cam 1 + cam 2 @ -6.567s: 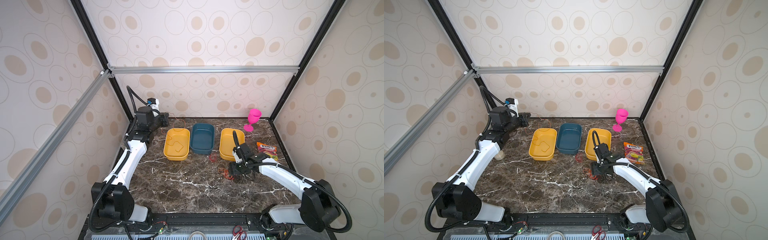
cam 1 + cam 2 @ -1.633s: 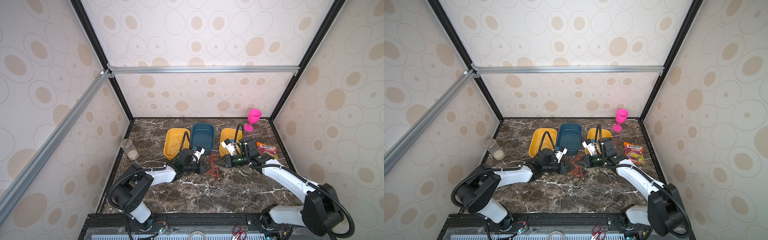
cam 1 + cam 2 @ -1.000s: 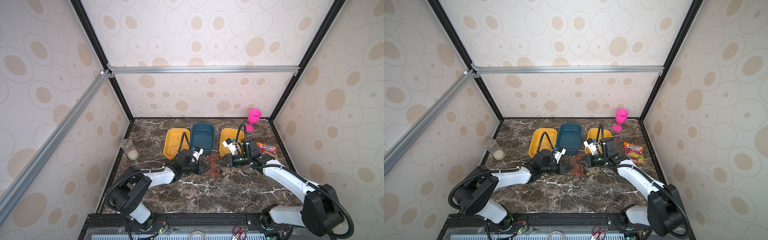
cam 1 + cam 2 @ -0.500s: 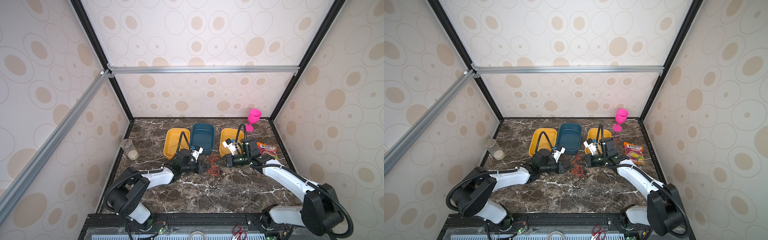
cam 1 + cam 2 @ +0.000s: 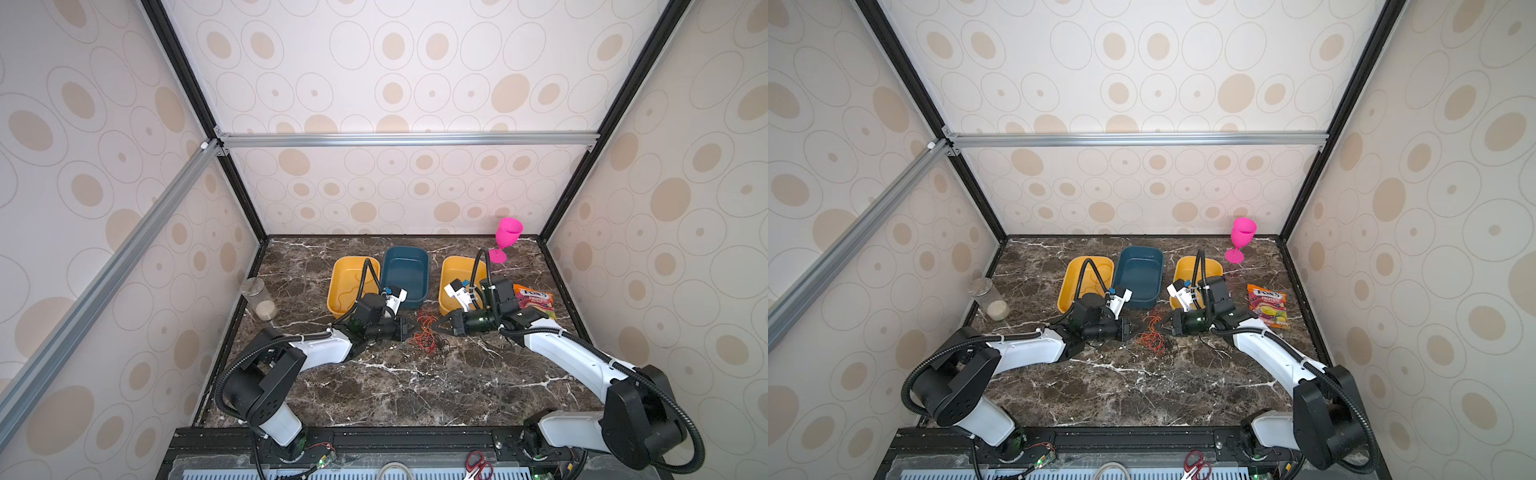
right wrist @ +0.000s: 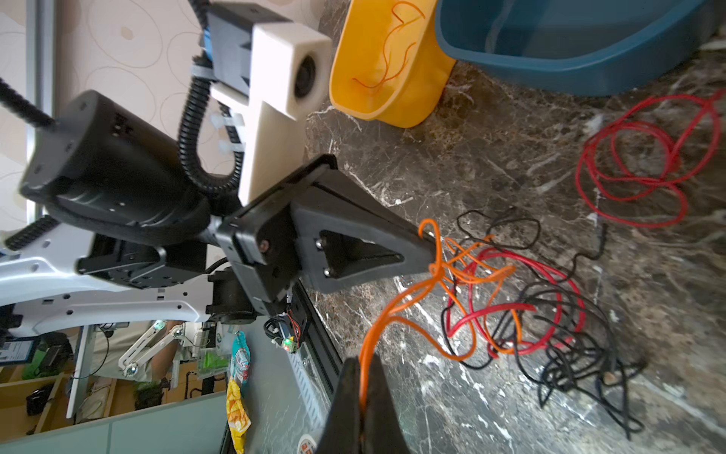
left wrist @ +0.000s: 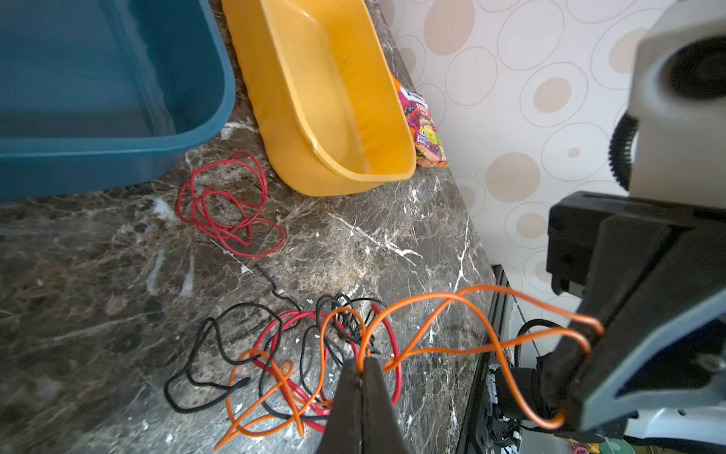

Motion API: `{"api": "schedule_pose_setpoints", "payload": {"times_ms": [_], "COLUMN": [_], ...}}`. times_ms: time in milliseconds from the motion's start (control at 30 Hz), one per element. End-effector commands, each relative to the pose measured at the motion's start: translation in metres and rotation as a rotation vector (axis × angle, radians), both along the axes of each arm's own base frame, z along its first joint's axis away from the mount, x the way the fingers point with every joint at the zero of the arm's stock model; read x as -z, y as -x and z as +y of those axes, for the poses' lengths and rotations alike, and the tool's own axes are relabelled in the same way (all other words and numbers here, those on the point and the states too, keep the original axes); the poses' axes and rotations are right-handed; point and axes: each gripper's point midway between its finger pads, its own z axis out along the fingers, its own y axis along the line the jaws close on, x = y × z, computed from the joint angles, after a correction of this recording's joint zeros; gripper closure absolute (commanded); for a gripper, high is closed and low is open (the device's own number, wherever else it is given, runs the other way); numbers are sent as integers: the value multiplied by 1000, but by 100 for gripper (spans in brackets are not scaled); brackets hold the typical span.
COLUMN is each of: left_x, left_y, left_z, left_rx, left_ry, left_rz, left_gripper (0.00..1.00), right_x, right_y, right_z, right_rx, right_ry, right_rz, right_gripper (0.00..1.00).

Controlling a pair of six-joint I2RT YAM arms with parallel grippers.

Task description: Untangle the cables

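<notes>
Left gripper (image 5: 410, 328): closed on the orange cable (image 6: 373, 334), tip pointing right, low over the marble table (image 5: 395, 386), just left of the heap.
Right gripper (image 5: 435, 326): closed on the same orange cable, tip pointing left, just right of the heap, facing the left gripper tip to tip across a small gap.
Orange cable: strung between the two tips in slack loops, lifted off the table there, the rest dropping into the heap.
Cables (image 5: 429, 341): orange, red and black strands knotted in one loose heap on the table, mid-scene, just near of the trays; black loops spilling to its near right side.
Red coil (image 7: 226, 232): separate loose ring of red cable, flat on the table, just far of the heap, beside the near wall of the blue tray (image 5: 409, 272).
Left yellow tray (image 5: 347, 276): just left of the blue tray, with one thin orange strand (image 6: 389, 70) lying inside.
Right yellow tray (image 5: 453, 270): right of the blue tray, partly hidden by the right wrist.
Pink goblet (image 5: 508, 235): upright, far right corner.
Sweet packet (image 5: 534, 299): flat near the right edge, beside the right arm.
Jar (image 5: 259, 296): upright at the left edge, pale powder in the bottom.
Red-handled scissors (image 5: 478, 463): on the frame at the near edge, off the table.
</notes>
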Motion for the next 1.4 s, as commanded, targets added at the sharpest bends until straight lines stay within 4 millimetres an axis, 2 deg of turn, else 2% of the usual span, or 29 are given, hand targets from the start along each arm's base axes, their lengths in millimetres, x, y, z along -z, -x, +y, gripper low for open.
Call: {"api": "schedule_pose_setpoints", "payload": {"times_ms": [0, 333, 467, 567, 633, 700, 767, 867, 967, 1167, 1367], "left_x": [-15, -41, -49, -53, -60, -66, -72, -77, -66, -35, -8], "left_y": [-13, -15, -16, -15, -15, -13, -12, -9, -5, 0, 2], "left_z": [6, 30, 38, 45, 47, 47, 46, 47, 46, 44, 36], "left_rx": [-45, -128, -154, -171, -171, -165, -160, -153, -127, -109, -73], "left_ry": [-24, -49, -65, -79, -77, -72, -61, -53, -78, -105, -96], "left_rz": [-39, -105, -128, -133, -142, -148, -154, -161, -137, -67, -7], "left_gripper": [100, 100, 100, 100, 100, 100, 100, 100, 100, 88, 84], "right_x": [17, 71, 82, 82, 78, 72, 65, 56, 54, 48, 47], "right_y": [-4, -13, -12, -10, -10, -9, -10, -11, -12, -17, -24], "right_z": [-12, -56, -70, -70, -65, -60, -56, -50, -48, -44, -22], "right_rx": [33, 172, 205, 192, 173, 158, 148, 140, 139, 139, 100], "right_ry": [104, 436, 519, 522, 497, 462, 429, 390, 377, 399, 415], "right_rz": [15, 103, 119, 119, 109, 93, 71, 47, 47, 27, 3], "right_gripper": [100, 100, 99, 94, 89, 71, 62, 57, 55, 55, 59]}}
